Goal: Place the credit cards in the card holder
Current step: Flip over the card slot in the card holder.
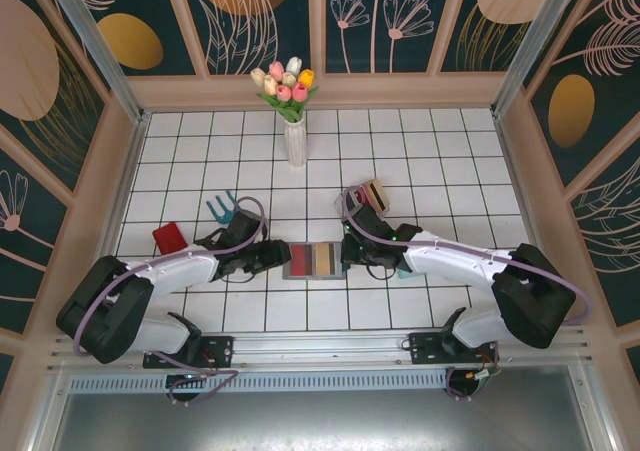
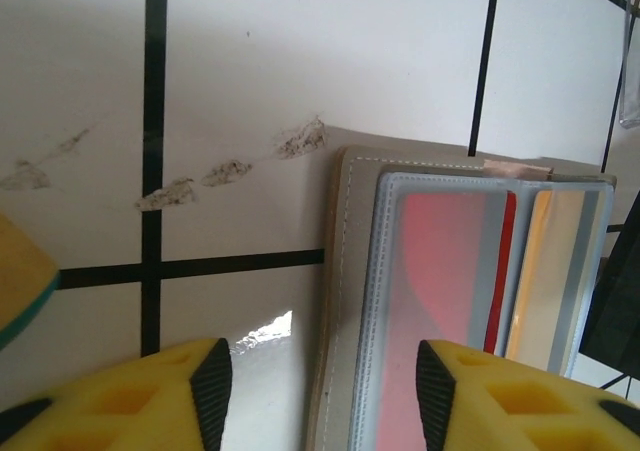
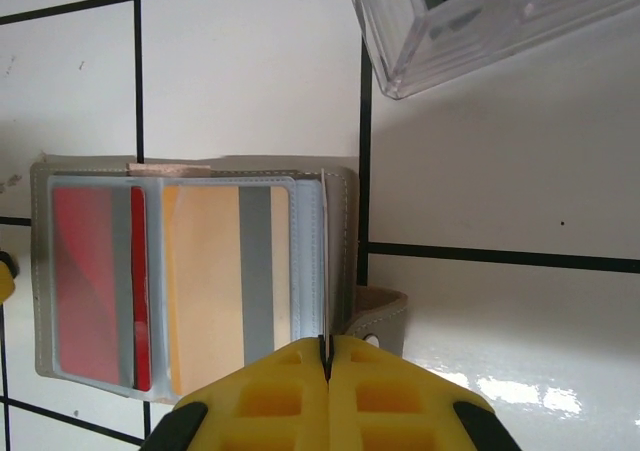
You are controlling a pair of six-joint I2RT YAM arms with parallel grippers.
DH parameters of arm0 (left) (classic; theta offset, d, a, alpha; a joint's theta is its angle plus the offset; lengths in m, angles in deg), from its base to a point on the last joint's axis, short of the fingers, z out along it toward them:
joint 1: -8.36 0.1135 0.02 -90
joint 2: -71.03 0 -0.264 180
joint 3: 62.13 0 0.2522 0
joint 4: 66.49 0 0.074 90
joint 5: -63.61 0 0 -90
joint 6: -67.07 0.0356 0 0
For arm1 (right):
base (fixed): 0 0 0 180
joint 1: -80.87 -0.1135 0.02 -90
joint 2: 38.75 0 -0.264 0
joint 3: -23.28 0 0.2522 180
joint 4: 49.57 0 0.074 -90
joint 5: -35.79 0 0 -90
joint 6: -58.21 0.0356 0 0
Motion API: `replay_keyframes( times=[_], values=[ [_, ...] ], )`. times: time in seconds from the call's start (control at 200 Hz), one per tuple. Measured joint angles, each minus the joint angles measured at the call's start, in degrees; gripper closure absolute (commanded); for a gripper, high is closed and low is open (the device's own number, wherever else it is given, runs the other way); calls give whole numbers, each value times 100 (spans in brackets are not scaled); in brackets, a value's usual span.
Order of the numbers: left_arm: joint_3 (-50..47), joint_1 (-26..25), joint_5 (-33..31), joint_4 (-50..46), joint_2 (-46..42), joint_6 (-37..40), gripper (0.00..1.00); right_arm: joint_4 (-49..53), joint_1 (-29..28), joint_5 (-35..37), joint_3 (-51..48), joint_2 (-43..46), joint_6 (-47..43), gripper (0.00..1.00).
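Card holder (image 1: 315, 261): grey, open flat on white tiled desk (image 1: 430, 151); red card (image 3: 90, 281) and tan card (image 3: 215, 281) sleeved. Probably light, floppy and slick; best gripped at the stitched edge. Left hand (image 2: 322, 381): jaws apart over its left edge. Right hand (image 3: 327, 356): pressed together beside clasp tab (image 3: 375, 316). Spare red card (image 1: 170, 236) lies left. Floral walls (image 1: 250, 11).

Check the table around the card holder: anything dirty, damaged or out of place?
Dark gritty smudges trail across the white tile beside the card holder, looking like dirt or scuffs. The holder itself lies flat and open.
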Motion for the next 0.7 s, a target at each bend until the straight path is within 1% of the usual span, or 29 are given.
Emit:
replay_keyframes(
  times=[0.055, 0.23, 0.43, 0.701],
  values=[
    [0, -24, 20, 7, 17, 4, 54, 24, 0, 70, 4, 2, 46, 99],
    [0, -24, 42, 92, 22, -9, 55, 269, 0, 367, 94, 109, 85, 99],
    [0, -24, 63, 245, 22, -13, 55, 188, 0, 330, 138, 146, 87, 99],
    [0, -28, 98, 310, 55, -13, 56, 98, 0, 289, 136, -52, 87, 99]
  ],
)
